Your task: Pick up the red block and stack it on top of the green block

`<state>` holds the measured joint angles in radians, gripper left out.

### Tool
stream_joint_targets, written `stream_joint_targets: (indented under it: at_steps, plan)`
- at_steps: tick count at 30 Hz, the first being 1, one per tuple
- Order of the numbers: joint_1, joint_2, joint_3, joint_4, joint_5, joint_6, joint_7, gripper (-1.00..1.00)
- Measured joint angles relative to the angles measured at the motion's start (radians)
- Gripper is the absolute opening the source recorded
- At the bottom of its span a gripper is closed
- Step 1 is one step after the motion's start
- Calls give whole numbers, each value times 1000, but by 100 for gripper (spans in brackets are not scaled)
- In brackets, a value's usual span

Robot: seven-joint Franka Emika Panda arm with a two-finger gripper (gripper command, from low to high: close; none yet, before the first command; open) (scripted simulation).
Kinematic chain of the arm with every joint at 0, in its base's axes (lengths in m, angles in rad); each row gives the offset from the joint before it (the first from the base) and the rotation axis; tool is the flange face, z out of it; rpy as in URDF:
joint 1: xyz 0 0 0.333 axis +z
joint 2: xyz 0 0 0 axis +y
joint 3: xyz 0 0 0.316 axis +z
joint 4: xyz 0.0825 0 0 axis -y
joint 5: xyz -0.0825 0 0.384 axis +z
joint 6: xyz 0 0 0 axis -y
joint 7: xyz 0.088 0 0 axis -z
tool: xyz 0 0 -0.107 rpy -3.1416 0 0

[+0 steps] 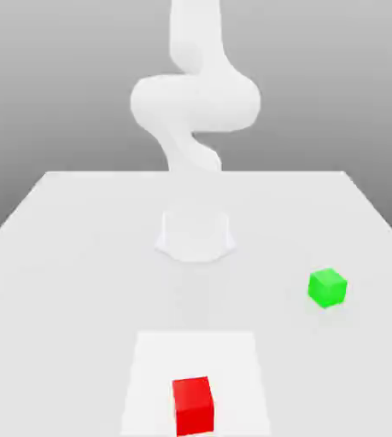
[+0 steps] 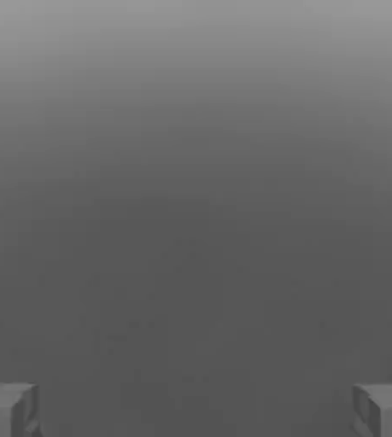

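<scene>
Bright-red and matte, the small plain red block sits on the white bench near the front edge of the exterior view, resting on a slightly paler square patch of the surface; its lower edge is just inside the frame, so its full outline shows. Being a cube, it has no long axis, and one flat face is turned roughly toward the camera with the top face showing broadly. The small plain bright-green cube, the green block, stands well apart from it, farther back and toward the exterior view's right, turned a little so that two side faces and its top show. Behind both, the pale white robot arm rises from its round base, washed out against the grey backdrop and cut off at the top. In the hand view the end effector has its two grey fingertips spread wide at opposite sides, with nothing between them.
</scene>
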<state>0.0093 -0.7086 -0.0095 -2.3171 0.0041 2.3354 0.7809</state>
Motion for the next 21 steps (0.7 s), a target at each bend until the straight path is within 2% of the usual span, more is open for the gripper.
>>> stream_joint_targets:
  at_steps: [21]
  plan:
    - [34,767,-36,-143,31,297,-158,0]
